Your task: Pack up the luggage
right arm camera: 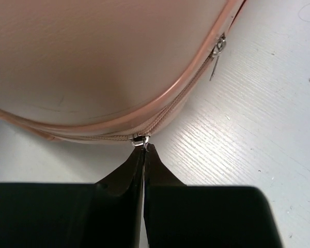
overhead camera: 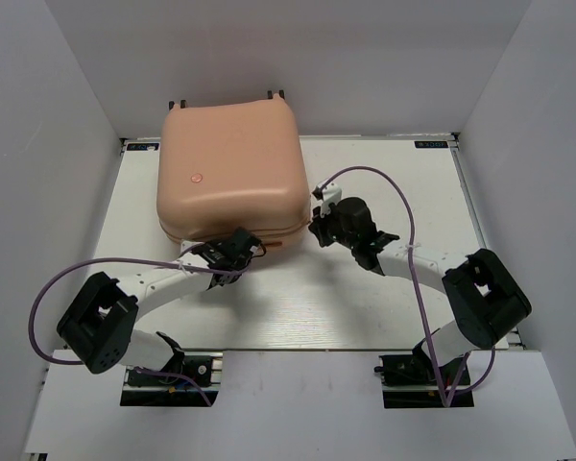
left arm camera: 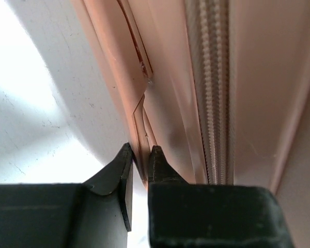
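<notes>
Peach-pink luggage (overhead camera: 228,163), white table (overhead camera: 298,307), seemingly silver zip slider (right arm camera: 139,140).

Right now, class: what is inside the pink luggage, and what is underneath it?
The luggage lies closed, its shells shut together, so whatever is inside is hidden. It rests on the white table, seen around its edges; the patch directly beneath is covered.

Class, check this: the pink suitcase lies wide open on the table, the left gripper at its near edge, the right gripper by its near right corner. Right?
No. The suitcase lies closed, as the top view shows; the left gripper is at its near edge, the right gripper by its near right corner.
</notes>
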Available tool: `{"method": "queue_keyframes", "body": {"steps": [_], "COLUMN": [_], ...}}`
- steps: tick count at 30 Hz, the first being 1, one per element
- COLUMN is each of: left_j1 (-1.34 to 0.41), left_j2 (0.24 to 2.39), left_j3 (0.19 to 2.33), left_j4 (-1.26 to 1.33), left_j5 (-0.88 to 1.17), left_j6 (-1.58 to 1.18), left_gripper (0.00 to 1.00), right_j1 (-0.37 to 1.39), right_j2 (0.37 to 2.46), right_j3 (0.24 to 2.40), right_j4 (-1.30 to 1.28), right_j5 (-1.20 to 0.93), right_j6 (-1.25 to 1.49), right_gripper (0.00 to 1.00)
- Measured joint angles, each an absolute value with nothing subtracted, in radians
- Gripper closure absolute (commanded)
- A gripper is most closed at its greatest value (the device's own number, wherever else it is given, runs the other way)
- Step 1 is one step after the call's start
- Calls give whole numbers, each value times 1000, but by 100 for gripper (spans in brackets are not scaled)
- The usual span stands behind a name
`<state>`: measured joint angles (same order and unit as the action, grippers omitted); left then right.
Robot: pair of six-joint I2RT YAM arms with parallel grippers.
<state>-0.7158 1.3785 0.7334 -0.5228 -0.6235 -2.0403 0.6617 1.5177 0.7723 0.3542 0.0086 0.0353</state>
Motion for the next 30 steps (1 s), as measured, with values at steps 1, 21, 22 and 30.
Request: {"method": "queue_keyframes", "body": {"steps": [1,21,22,30], "left_j1": [-713,-629,-627,-692], "left_j2": [1380,1406,1406,1285], "left_j3": [736,787,790,808], "left_j4": [-527,-532,-534,-833], "left_j5": [-617,-521,-525,-672], "left_j6": [-2042,-1912,-1895,-1620], "left_gripper": [100,100,94,0], "right_j1": [657,472,468,381], "right_j2": [1521,1808,1802,1495], "right_j3": [776,1053,1052,923], "right_j4": [354,393,391,205], "right_j5": [9,-250,-260,-130], "right_j6": [43,10,7,36], "right_gripper": [100,100,100,10]}}
